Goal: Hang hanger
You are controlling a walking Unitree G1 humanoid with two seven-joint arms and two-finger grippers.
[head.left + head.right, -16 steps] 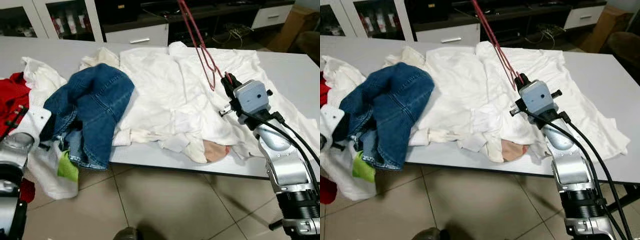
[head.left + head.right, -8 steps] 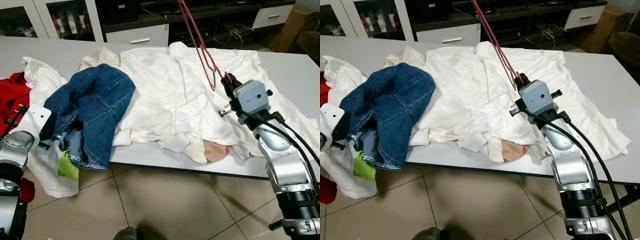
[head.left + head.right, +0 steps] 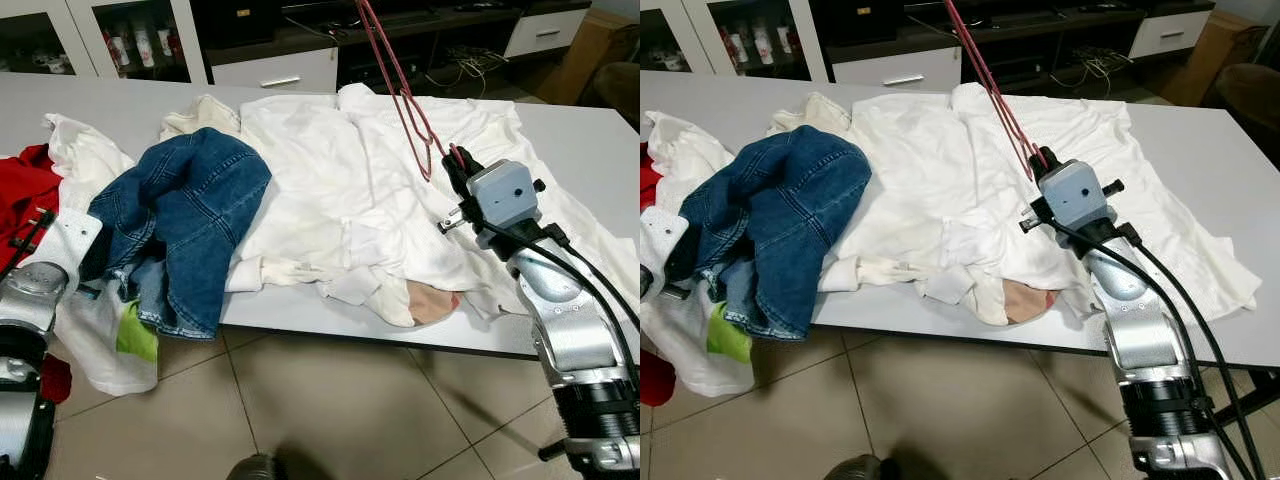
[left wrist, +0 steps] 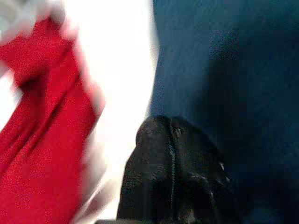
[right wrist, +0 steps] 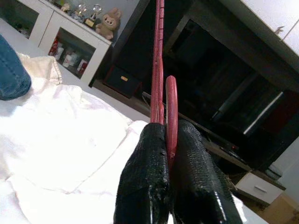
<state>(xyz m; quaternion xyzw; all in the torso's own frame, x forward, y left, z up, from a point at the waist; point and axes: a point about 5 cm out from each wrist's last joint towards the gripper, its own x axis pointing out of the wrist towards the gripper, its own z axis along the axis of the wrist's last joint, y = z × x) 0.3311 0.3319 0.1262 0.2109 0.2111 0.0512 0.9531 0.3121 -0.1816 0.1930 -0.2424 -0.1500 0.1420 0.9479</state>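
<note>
The right end effector [image 3: 456, 160] is clamped on one end of the thin red wire hanger [image 3: 400, 90], above the white shirt [image 3: 340, 190] on the grey surface [image 3: 590, 150]. From the grip, the hanger's long axis runs up toward 11 o'clock. The left end effector [image 4: 175, 179], pinched together with nothing between its fingers, rests low beside the blue denim garment [image 3: 185, 215].

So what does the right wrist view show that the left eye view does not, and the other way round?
Right wrist view alone: the black fingers pressed shut on the red hanger, and a teddy bear on a white cabinet. Left eye view alone: most of the jeans, a red garment, the tiled floor and the left gripper by the clothes. Both: hanger, white shirt, grey table.
</note>
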